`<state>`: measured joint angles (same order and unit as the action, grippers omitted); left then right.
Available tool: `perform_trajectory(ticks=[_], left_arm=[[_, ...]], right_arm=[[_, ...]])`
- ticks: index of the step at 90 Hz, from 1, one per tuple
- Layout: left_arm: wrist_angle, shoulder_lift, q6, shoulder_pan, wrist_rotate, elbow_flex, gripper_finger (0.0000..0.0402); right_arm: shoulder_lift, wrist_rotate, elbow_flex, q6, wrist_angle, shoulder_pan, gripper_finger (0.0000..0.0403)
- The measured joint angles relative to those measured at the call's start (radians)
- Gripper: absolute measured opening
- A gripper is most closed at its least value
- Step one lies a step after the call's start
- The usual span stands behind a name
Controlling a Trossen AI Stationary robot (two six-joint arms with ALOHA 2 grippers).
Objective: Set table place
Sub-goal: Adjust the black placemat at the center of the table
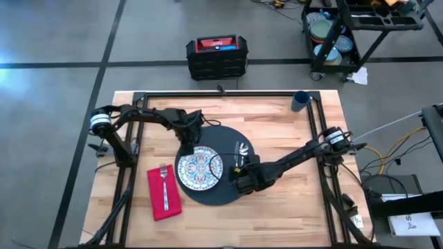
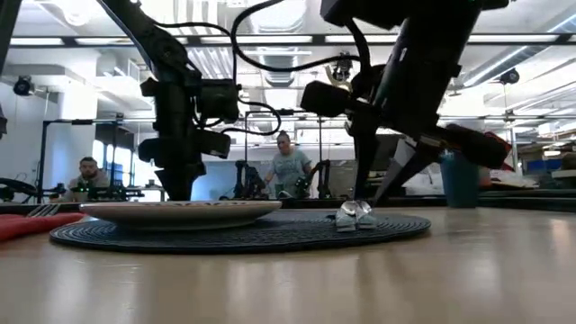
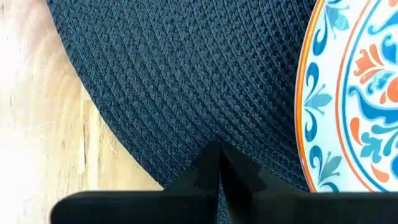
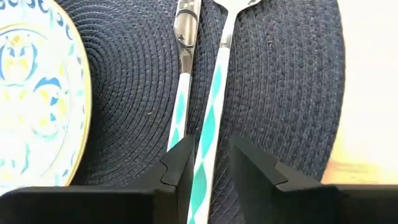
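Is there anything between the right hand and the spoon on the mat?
Nothing visible. The right hand is open, its fingers on either side of the spoon handle on the mat; the knife lies beside it.

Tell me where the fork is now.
In the high view the fork lies on the red napkin, on the table's left side, beside the mat with the plate.

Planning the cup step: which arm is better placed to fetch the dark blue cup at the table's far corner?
Right, probably. The dark blue cup stands on the right arm's side; the left gripper, shut, sits beside the patterned white plate. The right gripper is open and holds nothing.
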<state>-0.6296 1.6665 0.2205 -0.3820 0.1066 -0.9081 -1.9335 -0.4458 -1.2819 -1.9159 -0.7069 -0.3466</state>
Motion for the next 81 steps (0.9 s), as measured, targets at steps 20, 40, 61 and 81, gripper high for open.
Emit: perform_trajectory(ticks=[20,40,61,81], left_arm=[[0.001,0.0,0.006,0.0,0.0,0.0,0.0],[0.001,0.0,0.007,0.0,0.004,0.0,0.0],[0.014,0.001,0.007,0.0,0.016,0.0,0.0],[0.021,0.001,0.004,0.0,0.018,0.0,0.0]], right_arm=[[0.0,0.005,-0.013,-0.048,-0.087,-0.003,0.0008],[-0.005,0.062,-0.001,-0.048,-0.099,-0.005,0.0001],[-0.007,0.096,0.048,-0.038,-0.048,-0.007,0.0],[-0.006,0.104,0.072,-0.059,-0.034,-0.016,0.0]])
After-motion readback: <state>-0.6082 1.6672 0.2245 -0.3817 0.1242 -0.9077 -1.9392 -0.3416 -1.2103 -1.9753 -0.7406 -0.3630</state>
